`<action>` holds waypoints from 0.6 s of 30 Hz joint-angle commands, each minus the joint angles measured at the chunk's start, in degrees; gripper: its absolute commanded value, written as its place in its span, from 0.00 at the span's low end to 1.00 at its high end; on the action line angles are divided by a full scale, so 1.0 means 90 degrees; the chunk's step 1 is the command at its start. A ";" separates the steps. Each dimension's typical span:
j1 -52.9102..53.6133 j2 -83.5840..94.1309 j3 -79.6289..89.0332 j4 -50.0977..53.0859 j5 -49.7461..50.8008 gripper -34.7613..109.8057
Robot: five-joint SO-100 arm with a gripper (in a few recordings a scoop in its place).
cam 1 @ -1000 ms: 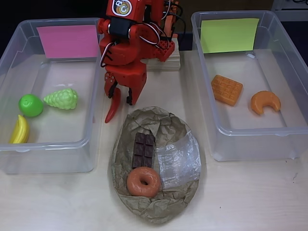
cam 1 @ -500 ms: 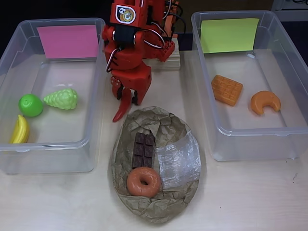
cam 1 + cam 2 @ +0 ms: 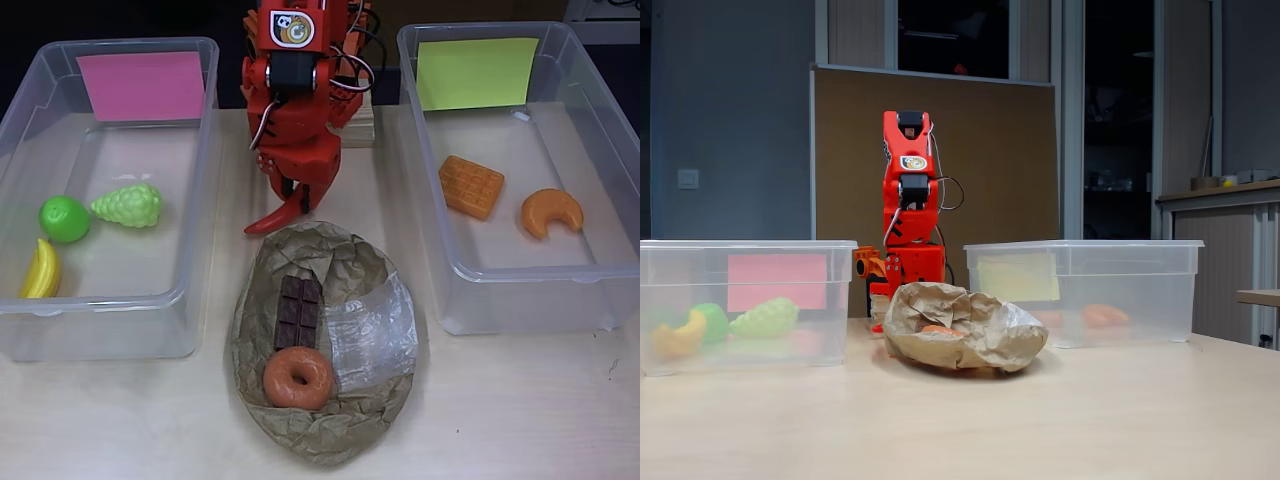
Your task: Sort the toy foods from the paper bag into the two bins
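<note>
Fixed view: pale wood tabletop (image 3: 1120, 420); dim room

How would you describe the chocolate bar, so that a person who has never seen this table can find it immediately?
In the overhead view, look between the two clear bins at the crumpled brown paper bag in the middle of the table. On it lie two toys: the chocolate bar is the upper one, just left of the shiny tape patch. It is flat, dark brown and divided into squares, unlike the round orange-brown donut below it.

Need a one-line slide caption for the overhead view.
Red arm's gripper carries a red chili behind the paper bag, between two half-sorted bins.
</note>
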 commanded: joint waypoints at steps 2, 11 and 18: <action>-0.0586 0.1299 -0.0088 0.1270 0.0703 0.24; -0.1396 0.3545 -0.1191 0.4092 0.1445 0.24; -0.0488 0.3828 -0.2666 0.4492 -0.0361 0.24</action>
